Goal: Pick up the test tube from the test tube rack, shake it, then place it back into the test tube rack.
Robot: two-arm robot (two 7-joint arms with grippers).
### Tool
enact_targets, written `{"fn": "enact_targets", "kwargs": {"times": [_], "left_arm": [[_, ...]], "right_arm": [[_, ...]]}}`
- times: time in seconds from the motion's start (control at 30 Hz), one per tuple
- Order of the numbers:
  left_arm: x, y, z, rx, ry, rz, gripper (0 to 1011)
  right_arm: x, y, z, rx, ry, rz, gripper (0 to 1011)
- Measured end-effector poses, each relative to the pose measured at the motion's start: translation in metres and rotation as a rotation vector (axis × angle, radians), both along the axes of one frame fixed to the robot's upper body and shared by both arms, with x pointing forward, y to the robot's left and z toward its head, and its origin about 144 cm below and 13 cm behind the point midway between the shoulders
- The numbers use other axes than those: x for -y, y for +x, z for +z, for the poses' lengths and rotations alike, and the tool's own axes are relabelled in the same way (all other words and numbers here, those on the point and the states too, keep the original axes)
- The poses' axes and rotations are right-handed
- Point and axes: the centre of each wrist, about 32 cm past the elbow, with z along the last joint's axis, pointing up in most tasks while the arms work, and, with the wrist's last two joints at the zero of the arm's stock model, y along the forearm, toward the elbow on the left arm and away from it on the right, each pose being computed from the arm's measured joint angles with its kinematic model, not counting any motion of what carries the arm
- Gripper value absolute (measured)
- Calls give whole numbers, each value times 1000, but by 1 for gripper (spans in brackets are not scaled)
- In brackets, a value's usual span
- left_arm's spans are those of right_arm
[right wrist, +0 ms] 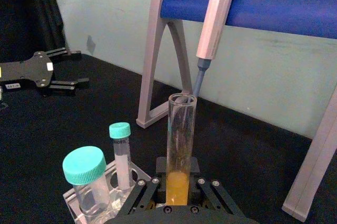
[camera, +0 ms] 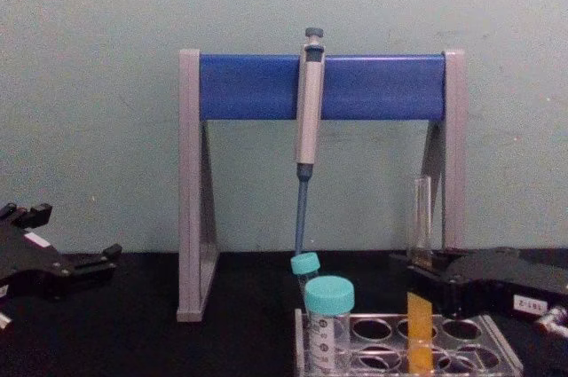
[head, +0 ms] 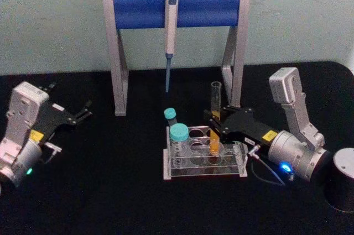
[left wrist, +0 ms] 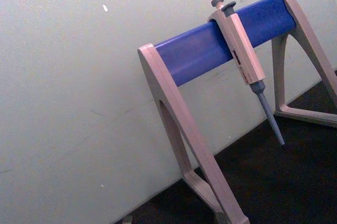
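The test tube (head: pixel 215 102) stands upright in a hole at the right of the clear test tube rack (head: pixel 199 163), with orange-yellow liquid in its lower part. My right gripper (head: pixel 213 125) reaches in from the right and is shut on the tube just above the rack's top plate. The right wrist view shows the test tube (right wrist: pixel 180 134) held between the two black fingers (right wrist: pixel 209 188). From the chest, the test tube (camera: pixel 420 217) rises from the rack (camera: pixel 461 328) between my right gripper's fingers, the near one hiding part of it. My left gripper (head: pixel 71 99) rests open at the far left, holding nothing.
Two teal-capped tubes (head: pixel 178 134) stand in the rack's left holes. Behind the rack, a grey-and-blue pipette stand (head: pixel 177 8) holds a hanging pipette (head: pixel 170 36). The dark cylinder (head: pixel 340 178) at the picture's right edge is part of my right arm.
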Motion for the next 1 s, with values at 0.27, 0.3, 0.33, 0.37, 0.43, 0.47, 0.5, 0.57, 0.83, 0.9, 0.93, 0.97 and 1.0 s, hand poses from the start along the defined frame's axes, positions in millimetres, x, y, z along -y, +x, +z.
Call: {"fn": "enact_targets", "kwargs": {"times": [0.27,0.3,0.33,0.37,0.43,0.47,0.5,0.57,0.83,0.9,0.93,0.97,1.0], "left_arm": [[0,0,0,0,0,0,1001],[0,0,0,0,0,0,1001],[0,0,0,0,0,0,1001],[0,0,0,0,0,0,1001],[0,0,0,0,0,0,1001],[0,0,0,0,0,0,1001],[0,0,0,0,0,0,1002],[0,0,0,0,0,0,1001],[0,0,0,0,0,0,1001],[0,0,0,0,0,0,1001],[0,0,0,0,0,0,1002],[0,0,0,0,0,0,1001],[0,0,0,0,0,0,1001]], "right_arm": [[0,0,0,-1,-4,-1,234],[1,0,-1,-1,-5,-1,234],[1,0,-1,-1,-7,0,234],[1,0,-1,-1,-8,1,234],[0,0,-1,-1,-9,3,234],[0,0,-1,-1,-10,3,234],[0,0,-1,-1,-12,3,234],[0,0,-1,1,-14,3,234],[0,0,-1,1,-15,3,234],[0,0,-1,0,-15,3,234],[0,0,-1,0,-15,3,234],[0,0,-1,0,-15,3,234],[0,0,-1,0,-15,3,234]]}}
